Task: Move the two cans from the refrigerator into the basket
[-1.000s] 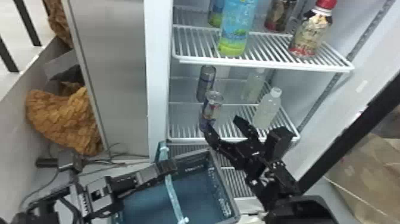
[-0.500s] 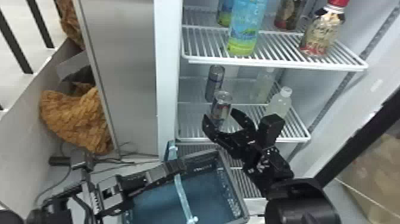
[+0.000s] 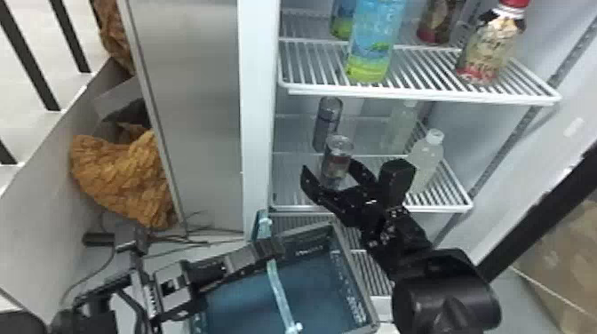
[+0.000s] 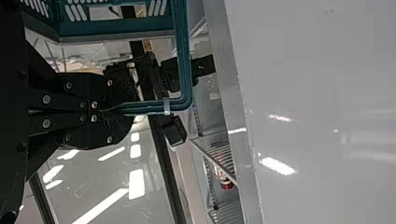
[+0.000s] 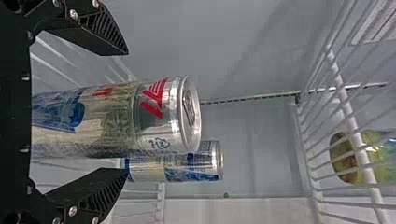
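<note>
We have 0 of 2 in basket (image 3: pixel 358 280): right gripper (image 5: pixel 126 112) open around near can (image 5: pixel 112 119), far can (image 5: pixel 196 163) behind (left gripper (image 4: pixel 130 111) clamps handle (image 4: pixel 184 56))

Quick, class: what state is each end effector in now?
Left end effector: closed on the basket handle.
Right end effector: open, a can between its fingers.

Front can (image 3: pixel 336 155): silver, red and blue markings, upright on wire shelf (image 3: pixel 444 208), between parted right jaws (image 3: pixel 328 167). Rear can (image 3: pixel 328 122): silver with blue, upright, same shelf, just behind front one. Refrigerator (image 3: pixel 255 111): white inside, open, wire shelves. Basket (image 3: pixel 348 288): teal, rectangular, open-topped, below can shelf, handle (image 3: pixel 280 295) raised, clamped in left jaws (image 3: pixel 272 248).
</note>
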